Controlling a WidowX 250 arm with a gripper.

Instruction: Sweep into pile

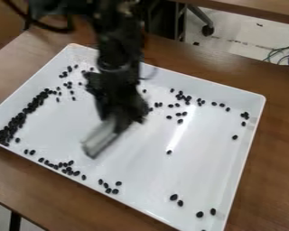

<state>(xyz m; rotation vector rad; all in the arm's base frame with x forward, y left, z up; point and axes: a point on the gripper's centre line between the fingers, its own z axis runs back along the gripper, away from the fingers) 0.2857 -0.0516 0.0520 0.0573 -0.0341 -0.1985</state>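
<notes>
Camera view: we have the gripper [119, 118] clamped on a blurred grey blade [100, 139] angled toward seven o'clock; black beans [15, 121] crowd the tray [264, 101] around nine.

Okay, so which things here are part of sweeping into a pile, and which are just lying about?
Part of the job:
dark beans, scattered and clustered
white tray they lie on
pale tool, blurred, its exact kind unclear
pincer holding that tool

Just around:
brown table under the tray
caster wheel on the floor
thin cables, upper right
</notes>
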